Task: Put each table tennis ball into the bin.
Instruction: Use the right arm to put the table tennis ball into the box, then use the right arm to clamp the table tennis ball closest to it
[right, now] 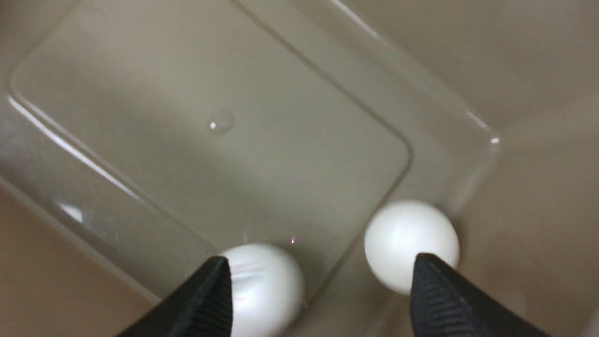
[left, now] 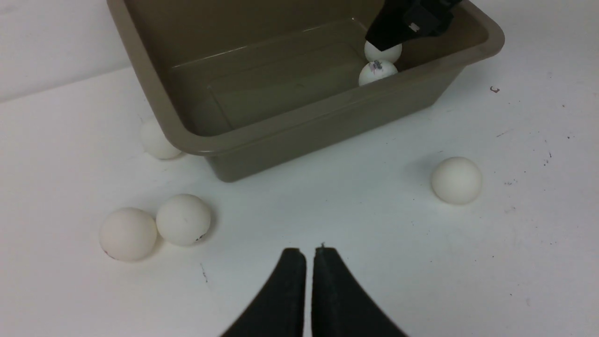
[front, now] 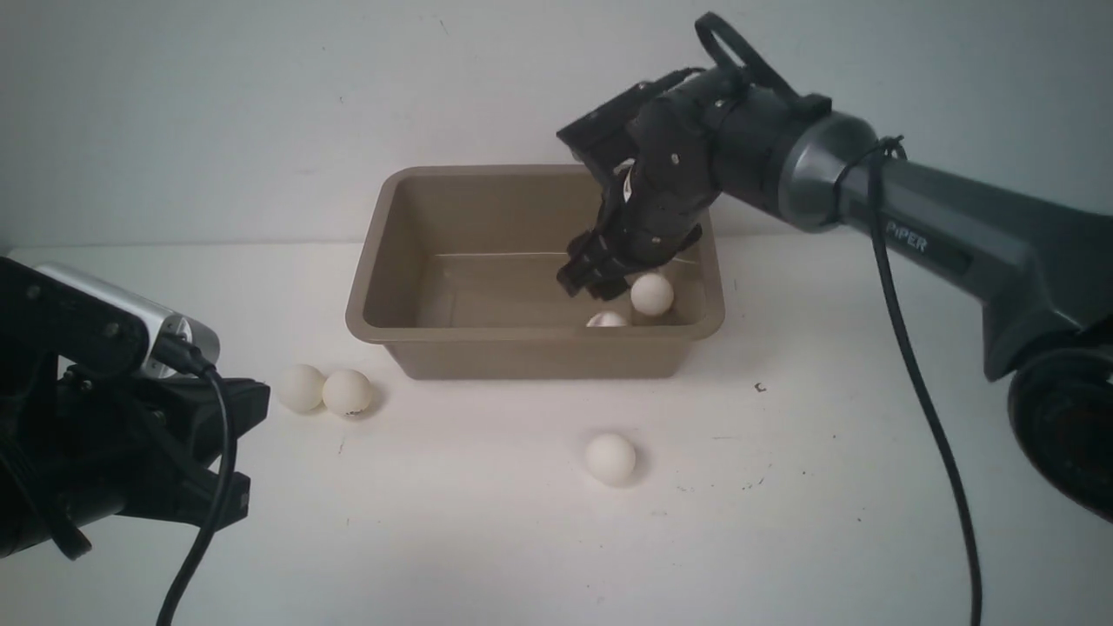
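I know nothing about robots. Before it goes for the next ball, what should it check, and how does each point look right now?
1. Right gripper empty: ok, jaws wide open with nothing between them.
2. Delivered balls inside the bin: ok, two balls lie at its right end.
3. All balls collected: not ok, a pair of balls and a single ball wait on the table.
4. Left gripper ready to grab: not ok, it is shut and empty.
5. Room to grip one of the pair alone: cannot tell, they sit side by side and seem to touch.
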You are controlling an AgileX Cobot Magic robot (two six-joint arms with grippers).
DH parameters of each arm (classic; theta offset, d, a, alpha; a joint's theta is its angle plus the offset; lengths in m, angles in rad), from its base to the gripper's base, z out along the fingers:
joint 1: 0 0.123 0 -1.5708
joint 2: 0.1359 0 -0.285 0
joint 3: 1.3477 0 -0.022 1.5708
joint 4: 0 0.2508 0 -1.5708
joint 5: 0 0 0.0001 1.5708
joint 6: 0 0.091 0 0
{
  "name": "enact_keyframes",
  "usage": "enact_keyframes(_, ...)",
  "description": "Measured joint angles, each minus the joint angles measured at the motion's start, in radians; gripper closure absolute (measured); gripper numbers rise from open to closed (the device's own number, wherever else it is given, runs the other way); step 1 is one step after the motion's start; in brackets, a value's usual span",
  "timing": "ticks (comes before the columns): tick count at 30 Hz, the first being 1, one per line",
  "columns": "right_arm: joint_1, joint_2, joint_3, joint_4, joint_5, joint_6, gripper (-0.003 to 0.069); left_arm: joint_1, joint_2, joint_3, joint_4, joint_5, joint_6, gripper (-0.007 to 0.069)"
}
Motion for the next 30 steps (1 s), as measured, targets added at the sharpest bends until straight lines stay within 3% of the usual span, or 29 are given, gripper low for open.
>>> enact_keyframes(9,0.005,-0.172,-0.025,0.026,0.228,0.012,0.0181,0.0,0.0,0.0,0.066,0.0,-0.026,0.0615)
enact_keyframes(14,0.015,-0.274,0.049,0.083,0.27,0.011,0.0181,0.0,0.0,0.0,0.092,0.0,-0.036,0.0615)
enact_keyframes(22,0.133,-0.296,0.3,0.088,0.252,0.022,0.0181,0.0,0.0,0.0,0.096,0.001,-0.044,0.0615)
enact_keyframes(30,0.178,-0.291,0.486,0.067,0.074,0.085,0.0181,0.0,0.0,0.0,0.096,0.001,-0.051,0.0615)
